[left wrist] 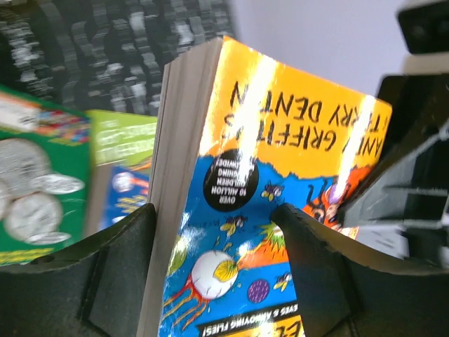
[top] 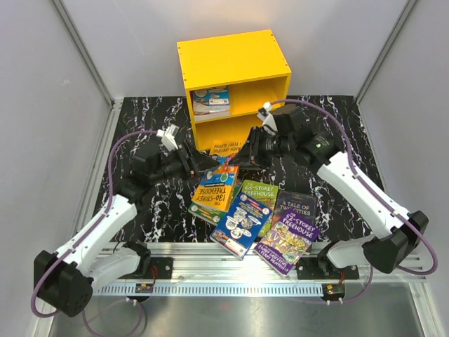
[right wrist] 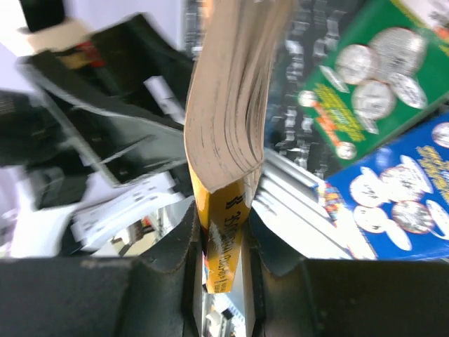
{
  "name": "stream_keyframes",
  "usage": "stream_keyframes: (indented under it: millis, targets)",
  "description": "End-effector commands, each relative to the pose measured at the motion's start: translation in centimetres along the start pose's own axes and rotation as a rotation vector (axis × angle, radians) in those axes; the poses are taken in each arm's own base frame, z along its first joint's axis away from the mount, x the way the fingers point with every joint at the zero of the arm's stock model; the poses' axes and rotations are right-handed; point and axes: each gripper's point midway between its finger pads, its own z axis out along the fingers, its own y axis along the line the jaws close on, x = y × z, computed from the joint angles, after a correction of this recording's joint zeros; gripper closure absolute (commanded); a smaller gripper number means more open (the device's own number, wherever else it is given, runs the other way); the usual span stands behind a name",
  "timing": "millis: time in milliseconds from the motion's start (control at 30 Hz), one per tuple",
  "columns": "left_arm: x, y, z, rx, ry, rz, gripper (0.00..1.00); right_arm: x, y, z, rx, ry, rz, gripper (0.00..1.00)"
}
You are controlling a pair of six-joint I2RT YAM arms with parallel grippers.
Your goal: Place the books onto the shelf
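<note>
We're mid-handover on the orange book point(top: 216, 188): it's tilted up off the table point(top: 140, 119), just in front of the shelf point(top: 235, 60) and between the two grippers. The right gripper point(right wrist: 223, 217) is pinching it tight at the spine end, with the page block fanning away from the jaws. The left gripper point(left wrist: 212, 214) sits around the same book, fingers spread wider than its thickness, one by the page edge and one over the cover. We read that as a loose cage, not a clamp, so the right gripper is carrying it. One shelved book point(top: 210, 102) is in the upper compartment point(top: 263, 95), left side. What looks like a yellow book point(top: 224, 147) at the mouth of the lower compartment point(top: 207, 132) is the top of the one we're holding. The green book point(top: 258, 193), blue book point(top: 242, 221), purple book point(top: 287, 239) and dark book point(top: 295, 203) lie overlapped on the table, so most of the job is left. For the next move, the left gripper needs to close on the book without dragging the cover. The right gripper then has to let go, so the left can swing the book round to an opening and feed it in edge first. The upper compartment has room on its right; the lower one is empty and open. Risk: with such a thin pinch near the spine, the book could pivot or droop in the jaws.
</note>
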Motion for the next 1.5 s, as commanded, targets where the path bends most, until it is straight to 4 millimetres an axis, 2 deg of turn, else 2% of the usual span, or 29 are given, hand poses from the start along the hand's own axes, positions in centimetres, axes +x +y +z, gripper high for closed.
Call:
stream_keyframes:
  millis: [0,33,100,133,200,233,300,333,400,433,633,700,767,1033,1133,1467]
  targets:
    - [1.5,-6.8,-2.4,0.314,0.095,0.044,0.28,-0.6,9.7,-5.7,-0.338,-0.013,-0.148,1.00]
    - [1.3,-7.8,-3.0,0.362,0.083,0.068,0.28,-0.5,11.0,-6.9,-0.383,-0.010,-0.169,1.00]
    - [1.4,-9.1,-3.8,0.430,0.094,0.039,0.26,-0.9,12.2,-8.7,-0.436,-0.030,-0.183,1.00]
    - [1.1,-10.8,-4.8,0.511,0.071,0.074,0.26,-0.8,12.6,-9.3,-0.464,-0.023,-0.191,1.00]
    - [0.9,-11.8,-5.7,0.569,0.064,0.008,0.21,-1.5,13.1,-10.9,-0.515,-0.056,-0.185,1.00]
    - [0.6,-13.4,-6.8,0.645,0.053,0.008,0.20,-1.5,14.0,-12.1,-0.581,-0.053,-0.187,1.00]
    - [0.6,-14.5,-7.8,0.707,0.042,0.017,0.19,-2.3,13.4,-13.3,-0.610,-0.083,-0.160,1.00]
    - [0.5,-14.8,-8.0,0.719,0.046,-0.001,0.19,-2.4,14.0,-14.1,-0.654,-0.079,-0.154,1.00]
    - [0.5,-15.2,-8.5,0.753,0.037,0.008,0.18,-2.9,13.5,-14.7,-0.669,-0.092,-0.135,1.00]
    - [0.3,-15.4,-8.6,0.763,0.033,-0.007,0.18,-2.7,13.9,-15.3,-0.695,-0.086,-0.144,1.00]
    - [-0.7,-17.8,-11.1,0.962,-0.001,-0.053,0.18,-2.1,13.9,-15.5,-0.715,-0.059,-0.160,1.00]
    - [-0.9,-18.1,-11.4,1.011,-0.008,-0.055,0.18,-2.0,13.8,-15.4,-0.723,-0.060,-0.153,1.00]
    - [-0.9,-17.9,-11.1,1.011,0.018,-0.073,0.18,-2.2,14.6,-16.1,-0.765,-0.071,-0.162,1.00]
    - [-0.6,-15.0,-7.6,0.877,0.052,-0.102,0.15,-2.8,16.5,-17.4,-0.821,-0.063,-0.175,1.00]
    - [-0.9,-15.0,-7.1,0.858,0.048,-0.101,0.11,-2.8,16.6,-17.3,-0.830,-0.058,-0.166,1.00]
    - [-2.0,-16.2,-7.4,0.937,0.037,-0.124,0.11,-3.3,15.6,-16.0,-0.848,-0.054,-0.116,1.00]
